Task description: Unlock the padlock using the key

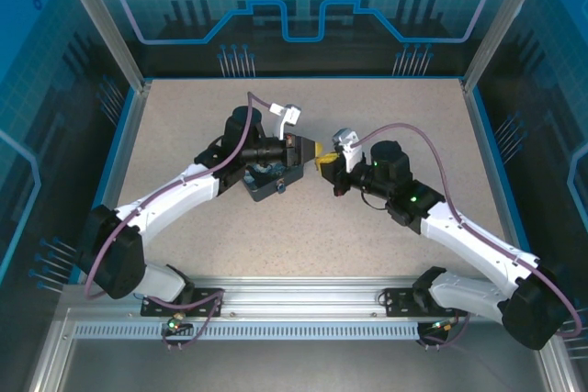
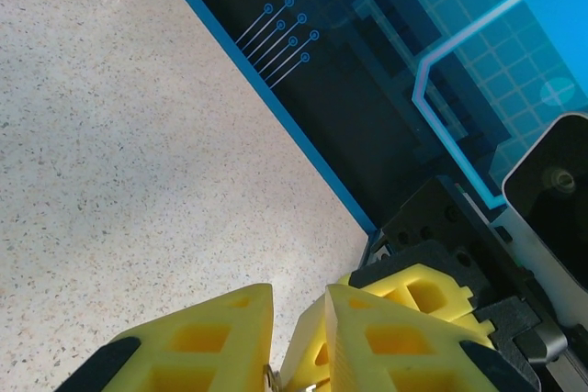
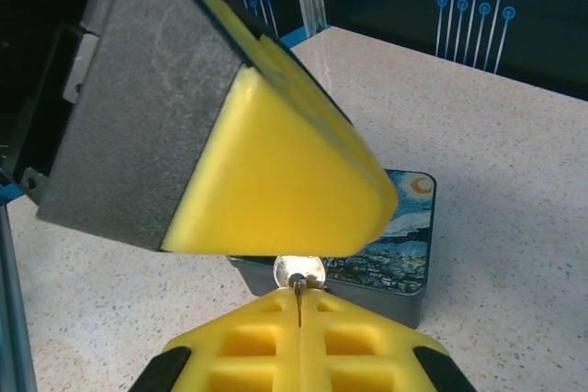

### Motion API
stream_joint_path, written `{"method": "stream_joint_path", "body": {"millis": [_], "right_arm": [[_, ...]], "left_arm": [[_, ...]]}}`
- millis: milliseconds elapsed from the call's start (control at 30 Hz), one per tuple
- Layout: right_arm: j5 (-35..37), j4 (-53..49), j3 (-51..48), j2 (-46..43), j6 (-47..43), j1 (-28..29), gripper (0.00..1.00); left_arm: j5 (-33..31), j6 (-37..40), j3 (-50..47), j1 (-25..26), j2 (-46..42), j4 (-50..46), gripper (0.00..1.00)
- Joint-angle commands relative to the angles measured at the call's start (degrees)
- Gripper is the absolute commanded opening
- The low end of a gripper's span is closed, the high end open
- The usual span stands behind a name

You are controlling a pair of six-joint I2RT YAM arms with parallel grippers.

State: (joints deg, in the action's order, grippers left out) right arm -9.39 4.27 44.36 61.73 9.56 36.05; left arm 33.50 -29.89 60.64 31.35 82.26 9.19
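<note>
My two grippers meet nose to nose over the middle of the table. The right gripper (image 1: 325, 162) (image 3: 299, 293) is shut on the key (image 3: 299, 302), a thin dark sliver standing edge-on between its yellow fingers. The key's head is a small round silvery disc, tucked under the left gripper's yellow finger (image 3: 276, 181). In the left wrist view the left gripper (image 1: 301, 149) (image 2: 299, 296) has its fingers close together, with a bit of metal from the key low in the gap. The padlock hangs on the front of the box.
The starry-night painted box (image 1: 266, 185) (image 3: 404, 227) lies on the speckled table just below and behind the grippers, under the left arm. A blue rim (image 2: 276, 126) and dark enclosure walls bound the table.
</note>
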Motion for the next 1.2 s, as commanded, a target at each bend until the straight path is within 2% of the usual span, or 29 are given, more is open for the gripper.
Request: {"method": "stream_joint_path", "body": {"millis": [0,200,333,467,633,767,833,967,1167], "right_arm": [[1.72,1.78,-0.33,-1.17,0.68,0.60,0.00],[1.87,0.77,-0.01,-1.11,1.45,0.39,0.00],[-2.22,-2.55,1.86,-0.39,2.15,-0.58,0.01],[-10.87,-3.11,1.68,-1.64,5.13,-5.11,0.23],[-23.85,1.69,-0.77,-4.31,11.78,-12.84,0.45],[-32.30,10.08,-2.69,-3.37,19.25,-17.88,0.55],[-34.60,15.71,-3.49,-2.17,22.29,-18.21,0.57],[-37.58,22.15,-3.66,0.60,25.16,-17.43,0.53],[-39.04,24.07,-2.13,2.94,25.44,-14.97,0.49]], "left_arm": [[0.61,1.50,2.19,0.55,0.30,-1.62,0.23],[0.18,1.81,2.29,0.55,0.02,-1.88,0.09],[-0.48,2.55,2.20,0.55,-0.63,-2.05,0.01],[-2.61,4.50,2.45,0.40,-2.04,-3.37,0.00],[-3.99,8.07,3.42,0.37,-3.72,-4.64,0.00],[-1.66,10.57,4.04,0.36,-4.21,-4.56,0.00],[-0.79,11.23,4.13,0.35,-4.55,-4.28,0.00],[0.97,10.52,4.13,0.35,-5.00,-2.49,0.00],[1.93,9.15,4.22,0.29,-4.56,-1.28,0.00]]}}
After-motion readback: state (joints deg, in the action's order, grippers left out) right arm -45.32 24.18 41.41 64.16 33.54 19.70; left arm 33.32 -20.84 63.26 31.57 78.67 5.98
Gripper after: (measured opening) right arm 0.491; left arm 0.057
